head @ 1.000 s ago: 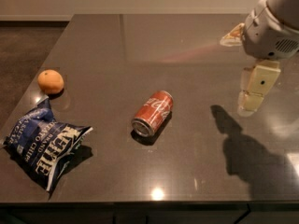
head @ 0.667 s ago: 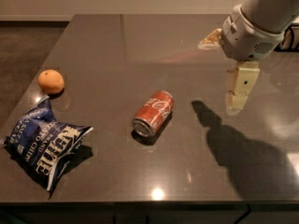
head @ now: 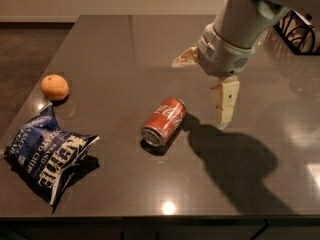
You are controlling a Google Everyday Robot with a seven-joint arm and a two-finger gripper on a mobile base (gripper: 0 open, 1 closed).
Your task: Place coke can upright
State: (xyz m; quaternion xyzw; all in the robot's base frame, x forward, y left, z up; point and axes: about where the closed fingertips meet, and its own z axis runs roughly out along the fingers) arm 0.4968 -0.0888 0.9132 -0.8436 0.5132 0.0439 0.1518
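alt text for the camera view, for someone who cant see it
A red coke can lies on its side on a dark table, the open gripper just right of it. An orange and chip bag sit left.

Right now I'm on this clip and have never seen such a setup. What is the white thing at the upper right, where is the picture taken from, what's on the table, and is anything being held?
The white thing is a robot arm. At its end is a two-finger gripper, which hangs above the dark table with its fingers spread open, just right of the coke can. It holds nothing. There is one camera, looking down on the table at a slant; where it is mounted cannot be told. The coke can lies on its side, apart from the gripper. Farther left lie an orange and a blue chip bag. The job is to stand the can upright, which is not yet done.
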